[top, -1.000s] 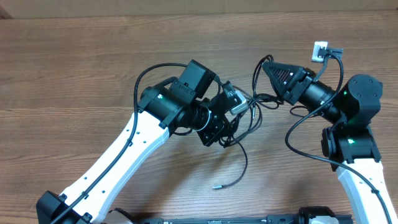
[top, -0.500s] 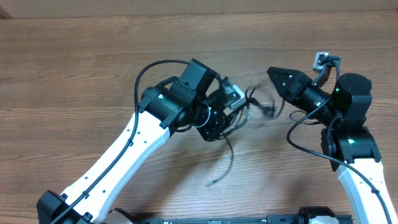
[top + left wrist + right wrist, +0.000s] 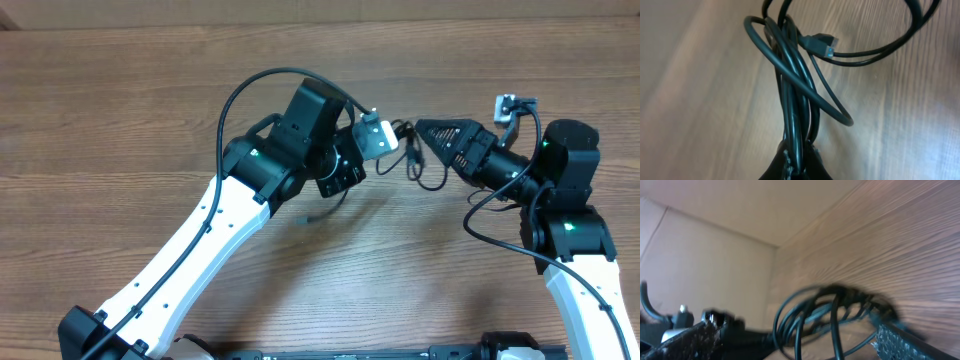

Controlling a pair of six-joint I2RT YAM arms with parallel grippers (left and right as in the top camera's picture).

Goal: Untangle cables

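Note:
The cables [image 3: 428, 182] are a tangle of thin black cords hanging between my two grippers over the wooden table [image 3: 120, 110]. My left gripper [image 3: 388, 152] is shut on the cables [image 3: 795, 95]; its fingertips [image 3: 812, 160] pinch several strands at the bottom of the left wrist view. A dark plug [image 3: 820, 44] with a pale tip hangs among the loops. One loose cable end [image 3: 310, 215] dangles below the left arm. My right gripper [image 3: 425, 135] is open and points left at the bundle. In the blurred right wrist view the cable loops [image 3: 830, 312] lie between the fingers [image 3: 905, 340] of the right gripper [image 3: 795, 347].
Thicker black wires [image 3: 260, 90] loop over the left arm, and another one [image 3: 480, 215] curves beside the right arm. A pale wall [image 3: 715, 260] stands beyond the table's far edge.
My right gripper has opened and let go of the cables, then moved lower beside the bundle. The left arm swung forward with the cables, and the loose end rose from the table.

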